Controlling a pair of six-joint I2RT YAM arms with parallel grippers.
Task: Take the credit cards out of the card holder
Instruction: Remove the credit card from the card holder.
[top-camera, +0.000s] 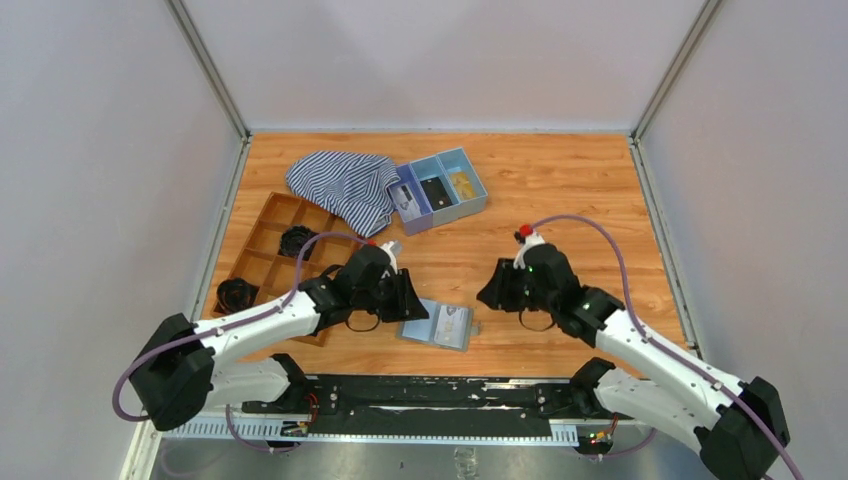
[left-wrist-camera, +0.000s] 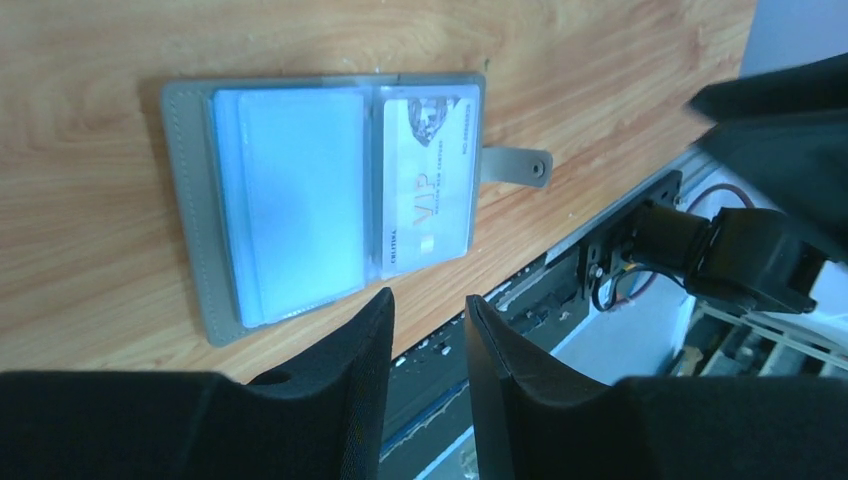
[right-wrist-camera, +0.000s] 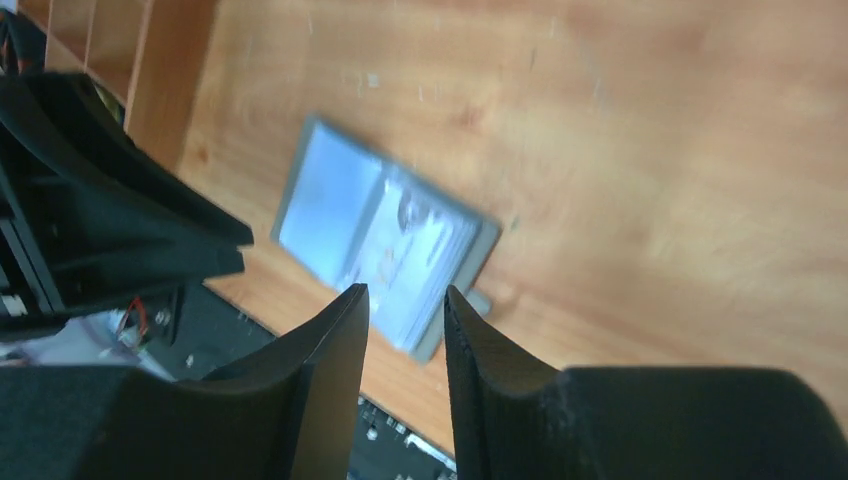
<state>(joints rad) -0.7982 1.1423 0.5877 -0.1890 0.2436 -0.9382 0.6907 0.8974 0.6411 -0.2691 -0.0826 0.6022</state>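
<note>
Your holder (top-camera: 438, 325) lies open and flat at the middle of the surface's (top-camera: 560, 200) near edge, with a VIP card (left-wrist-camera: 428, 180) showing in one pocket. Your left claw (top-camera: 408, 298) hangs just beside it and your right claw (top-camera: 492, 290) is near its other side. Both are slightly parted, gripping nothing.

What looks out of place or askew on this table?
The striped cloth lies crumpled over a corner of the wooden organizer, against the blue tray. The card holder lies open and askew, its strap sticking out. Nothing looks spilled or damaged.
</note>
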